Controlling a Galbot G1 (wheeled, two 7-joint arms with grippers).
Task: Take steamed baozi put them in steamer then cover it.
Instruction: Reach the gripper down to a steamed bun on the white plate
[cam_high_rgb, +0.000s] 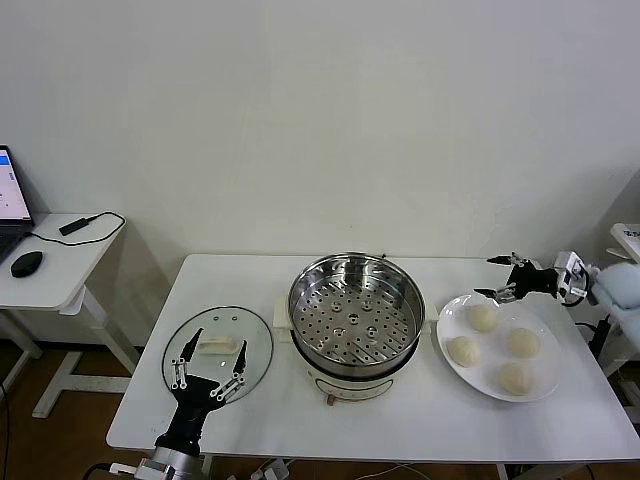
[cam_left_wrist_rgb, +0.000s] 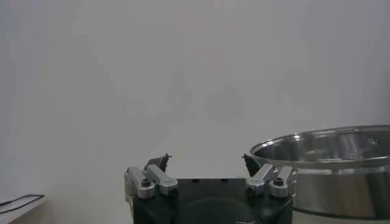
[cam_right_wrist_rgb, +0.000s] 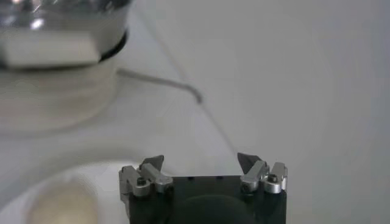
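Note:
The steel steamer (cam_high_rgb: 356, 315) with its perforated tray stands uncovered at the table's middle on a white base. Several cream-white baozi (cam_high_rgb: 483, 317) lie on a white plate (cam_high_rgb: 493, 350) to its right. My right gripper (cam_high_rgb: 484, 277) hovers open over the plate's far edge; its wrist view shows one baozi (cam_right_wrist_rgb: 64, 204) below the empty right gripper (cam_right_wrist_rgb: 200, 161) and the steamer (cam_right_wrist_rgb: 55, 91) beyond. The glass cover (cam_high_rgb: 250, 335) lies flat to the left of the steamer. My left gripper (cam_high_rgb: 220, 340) is open above it, fingers either side of the handle. In its wrist view, the left gripper (cam_left_wrist_rgb: 205, 162) holds nothing, with the steamer (cam_left_wrist_rgb: 329, 164) to one side.
The white table (cam_high_rgb: 400, 430) has bare room in front of the steamer. A side desk at the far left carries a laptop, a mouse (cam_high_rgb: 27, 263) and a cable. The steamer's cord (cam_right_wrist_rgb: 158, 82) runs off the table's back edge behind the steamer.

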